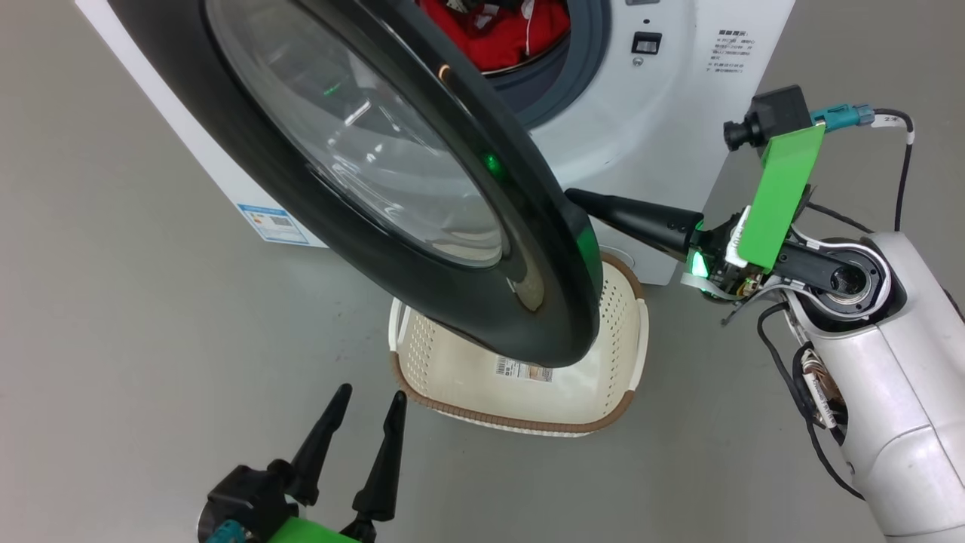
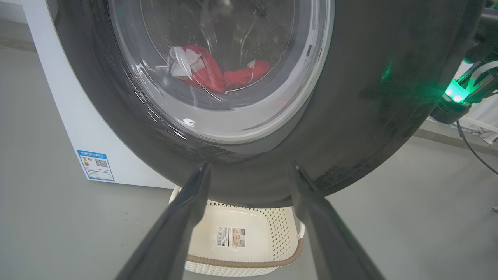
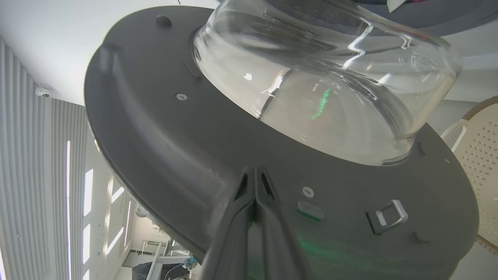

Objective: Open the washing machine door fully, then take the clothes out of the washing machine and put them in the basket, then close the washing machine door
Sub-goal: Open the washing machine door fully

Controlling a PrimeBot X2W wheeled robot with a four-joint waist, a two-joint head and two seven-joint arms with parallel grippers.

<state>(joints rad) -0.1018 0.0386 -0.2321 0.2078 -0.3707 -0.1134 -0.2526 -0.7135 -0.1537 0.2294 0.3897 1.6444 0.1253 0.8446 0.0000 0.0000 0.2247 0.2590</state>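
Right claw [image 1: 579,199], fingers together, at the inner face of the washing machine door [image 1: 539,249]. Left claw [image 1: 372,395] spread, empty, near the basket [image 1: 620,324].

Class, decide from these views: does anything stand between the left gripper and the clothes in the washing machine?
Yes. The partly open washing machine door hangs between the open left gripper and the clothes, which show through its glass. Its lower edge also overhangs the basket.

Glossy black door rim [image 1: 528,302], perforated plastic basket [image 1: 618,317]
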